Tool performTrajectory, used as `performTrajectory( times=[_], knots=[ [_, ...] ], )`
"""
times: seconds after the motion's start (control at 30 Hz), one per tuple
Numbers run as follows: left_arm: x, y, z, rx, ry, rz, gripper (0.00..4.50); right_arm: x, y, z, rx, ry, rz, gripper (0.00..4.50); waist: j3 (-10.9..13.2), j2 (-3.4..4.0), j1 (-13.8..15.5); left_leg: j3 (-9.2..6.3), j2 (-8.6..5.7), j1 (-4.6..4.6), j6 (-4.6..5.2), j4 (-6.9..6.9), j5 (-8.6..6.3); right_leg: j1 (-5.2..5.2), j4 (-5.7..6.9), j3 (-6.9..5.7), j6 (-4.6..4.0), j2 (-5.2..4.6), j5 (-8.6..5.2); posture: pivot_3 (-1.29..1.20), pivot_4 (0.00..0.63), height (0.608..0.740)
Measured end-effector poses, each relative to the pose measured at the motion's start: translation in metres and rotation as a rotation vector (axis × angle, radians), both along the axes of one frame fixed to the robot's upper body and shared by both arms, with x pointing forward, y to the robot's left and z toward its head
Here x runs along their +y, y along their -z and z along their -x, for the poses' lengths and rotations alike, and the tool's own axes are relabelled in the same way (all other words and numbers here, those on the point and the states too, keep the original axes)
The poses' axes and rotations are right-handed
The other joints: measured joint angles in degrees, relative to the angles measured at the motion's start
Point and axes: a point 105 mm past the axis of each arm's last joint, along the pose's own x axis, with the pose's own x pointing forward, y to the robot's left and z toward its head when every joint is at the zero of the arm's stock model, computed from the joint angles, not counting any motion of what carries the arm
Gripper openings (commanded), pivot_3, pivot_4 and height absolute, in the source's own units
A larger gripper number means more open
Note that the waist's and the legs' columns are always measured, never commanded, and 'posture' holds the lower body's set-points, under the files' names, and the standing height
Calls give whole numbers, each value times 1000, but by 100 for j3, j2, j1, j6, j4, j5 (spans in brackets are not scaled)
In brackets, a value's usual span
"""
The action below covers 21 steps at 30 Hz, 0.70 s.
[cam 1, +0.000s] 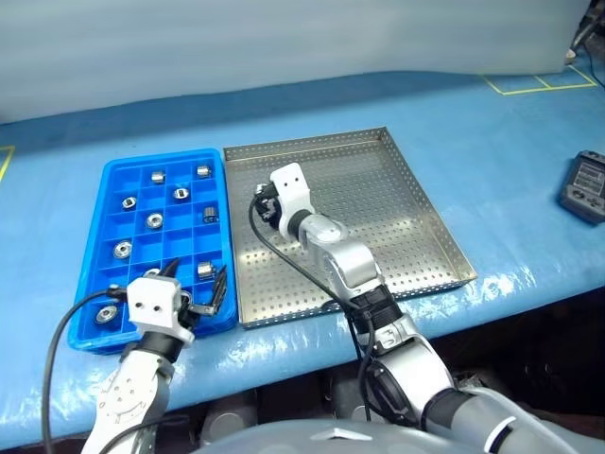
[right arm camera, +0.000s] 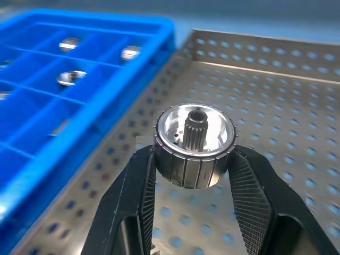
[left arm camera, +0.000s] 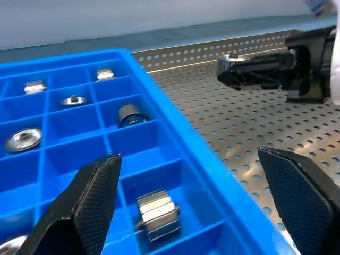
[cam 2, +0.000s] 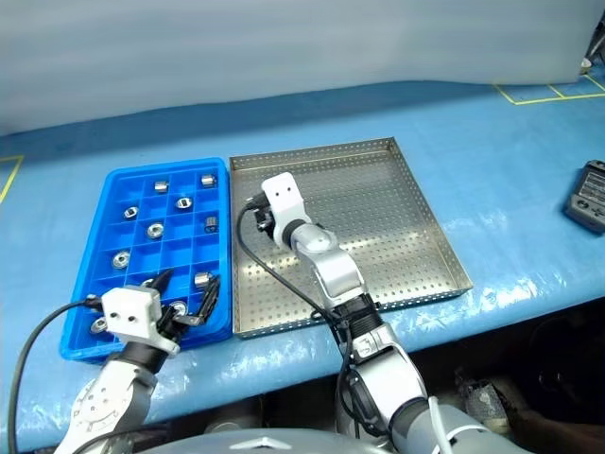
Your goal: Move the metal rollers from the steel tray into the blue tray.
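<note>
My right gripper (right arm camera: pixel 194 159) is shut on a metal roller (right arm camera: pixel 194 146), a shiny ribbed cylinder with a toothed centre post in its hollow end. It holds the roller just above the perforated floor of the steel tray (cam 1: pixel 406 203), close to that tray's left rim and the blue tray (cam 1: pixel 98 248). Several metal rollers (cam 1: pixel 155 220) lie in separate compartments of the blue tray. My left gripper (cam 1: pixel 197 279) stands open over the blue tray's near right corner, with nothing between its fingers; a roller (left arm camera: pixel 158 211) lies in the compartment beneath it.
The two trays sit side by side on a blue-covered table, whose front edge runs just below them. A dark handheld device (cam 1: pixel 584 185) lies at the far right. Yellow tape lines (cam 1: pixel 539 83) mark the table at the back right.
</note>
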Motion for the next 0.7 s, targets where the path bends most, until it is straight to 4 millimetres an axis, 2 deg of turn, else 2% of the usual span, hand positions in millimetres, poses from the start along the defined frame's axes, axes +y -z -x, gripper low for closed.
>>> performTrajectory(
  times=[0.1, 0.3, 0.5, 0.7],
  knots=[
    [10, -2, 10, -8, -83, -15, 4500, 17, -5, 10, -9, -106, 0, 1664, 0, 0, 186, -12, 0, -2, 0, -3, 0, 0, 0, -14, -16, 0, -10, 311, 150, 740],
    [29, -3, 26, 1, -252, -8, 4500, 37, -3, 23, -5, -228, 26, 1664, 3, -7, 482, -21, 0, -6, -1, 2, 0, 1, 0, -26, -17, -1, -14, 398, 150, 740],
    [29, -4, 35, -4, -288, -18, 4500, 49, 13, 29, 24, -309, 69, 1664, 3, -7, 654, -28, 1, -7, -1, 1, 0, 0, 1, -34, -22, 1, -17, 437, 150, 740],
    [28, -1, 38, 11, -299, -31, 4500, 54, 12, 26, 3, -344, 84, 1664, 3, -6, 730, -33, 5, -5, 0, -3, 0, 1, 1, -44, -27, 2, -21, 453, 150, 740]
  ],
)
